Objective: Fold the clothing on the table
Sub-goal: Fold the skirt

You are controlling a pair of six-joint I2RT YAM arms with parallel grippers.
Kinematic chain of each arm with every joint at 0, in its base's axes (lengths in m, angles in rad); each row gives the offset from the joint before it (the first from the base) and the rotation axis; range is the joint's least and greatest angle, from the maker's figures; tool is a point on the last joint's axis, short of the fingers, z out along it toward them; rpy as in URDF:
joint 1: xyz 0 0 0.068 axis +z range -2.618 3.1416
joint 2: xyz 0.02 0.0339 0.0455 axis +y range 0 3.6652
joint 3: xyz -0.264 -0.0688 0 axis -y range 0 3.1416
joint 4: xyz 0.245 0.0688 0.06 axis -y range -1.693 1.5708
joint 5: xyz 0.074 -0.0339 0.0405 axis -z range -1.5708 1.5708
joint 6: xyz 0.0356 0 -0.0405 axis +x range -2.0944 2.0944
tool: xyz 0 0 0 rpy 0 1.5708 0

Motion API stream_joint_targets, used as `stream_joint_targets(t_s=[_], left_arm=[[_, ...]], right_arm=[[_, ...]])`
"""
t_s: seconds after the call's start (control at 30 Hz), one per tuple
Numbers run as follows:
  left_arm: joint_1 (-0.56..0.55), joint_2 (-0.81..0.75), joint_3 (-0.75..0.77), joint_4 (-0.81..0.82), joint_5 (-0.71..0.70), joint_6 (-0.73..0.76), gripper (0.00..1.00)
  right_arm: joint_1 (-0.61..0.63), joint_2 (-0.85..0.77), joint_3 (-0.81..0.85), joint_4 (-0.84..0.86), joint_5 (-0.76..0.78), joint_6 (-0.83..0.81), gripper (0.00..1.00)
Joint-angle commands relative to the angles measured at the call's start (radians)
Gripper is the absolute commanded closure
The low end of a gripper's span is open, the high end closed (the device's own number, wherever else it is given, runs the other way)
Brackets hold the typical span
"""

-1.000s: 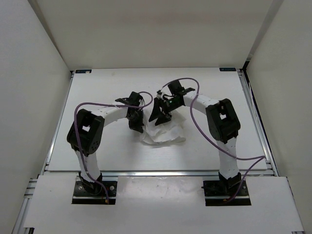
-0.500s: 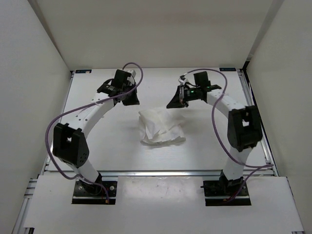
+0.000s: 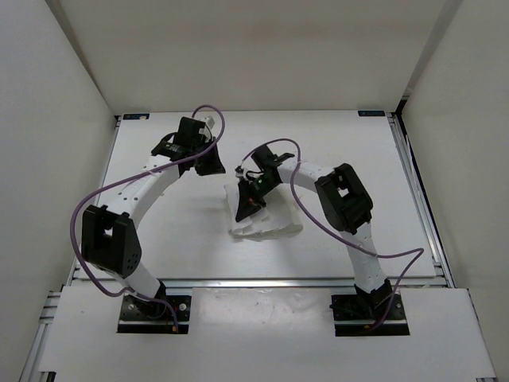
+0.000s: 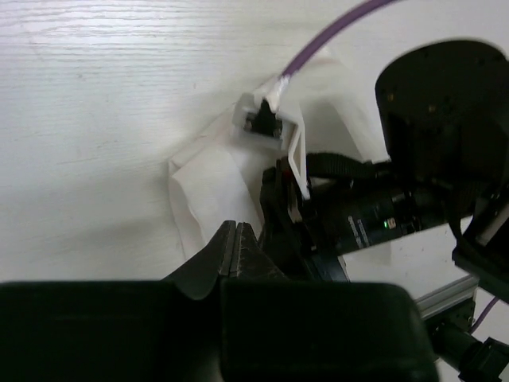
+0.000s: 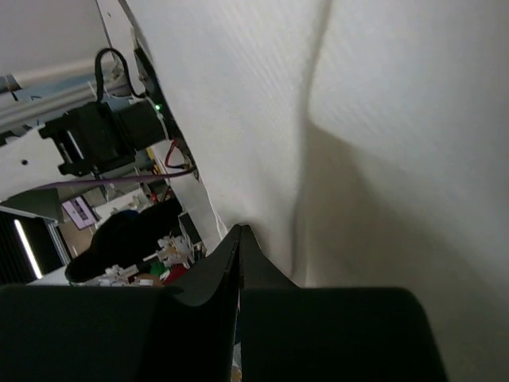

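Clothing [image 3: 274, 221]: crumpled at mid-counter [image 3: 159, 231], in the same spot as before.
Right gripper [image 3: 243, 208]: has swung in from the far side onto the clothing's left edge. Jaws are pressed together; I can't tell if fabric is pinched.
Left gripper [image 3: 211, 164]: has risen well up, closed and empty, just beyond the clothing's far-left corner.

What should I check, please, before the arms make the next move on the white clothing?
1. Right end effector shut, down on the clothing: ok.
2. Fabric really pinched in it: cannot tell.
3. Left end effector gripping the clothing: not ok; shut, off the fabric.
4. Clothing wholly on the table: ok.
5. Clothing folded neatly: not ok; bunched, wrinkled.
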Motion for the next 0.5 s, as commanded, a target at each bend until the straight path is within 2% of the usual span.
stream_joint_targets(t_s=[0.0, 0.13, 0.27, 0.33, 0.47], left_arm=[[0.038, -0.03, -0.01, 0.036, 0.026, -0.014, 1.0], [0.055, -0.045, -0.045, 0.047, 0.06, -0.036, 1.0], [0.045, -0.093, -0.108, 0.108, 0.156, -0.078, 1.0], [0.021, -0.125, -0.16, 0.162, 0.266, -0.111, 1.0], [-0.017, -0.147, -0.307, 0.34, 0.393, -0.226, 1.0]], right_arm=[[0.005, -0.008, -0.026, -0.092, 0.02, -0.06, 1.0], [-0.003, -0.025, -0.034, -0.149, 0.057, -0.12, 1.0], [-0.058, -0.167, -0.031, -0.157, 0.1, -0.109, 1.0], [-0.127, -0.291, -0.052, -0.123, 0.124, -0.083, 1.0], [-0.27, -0.45, -0.227, 0.025, 0.14, 0.029, 1.0]])
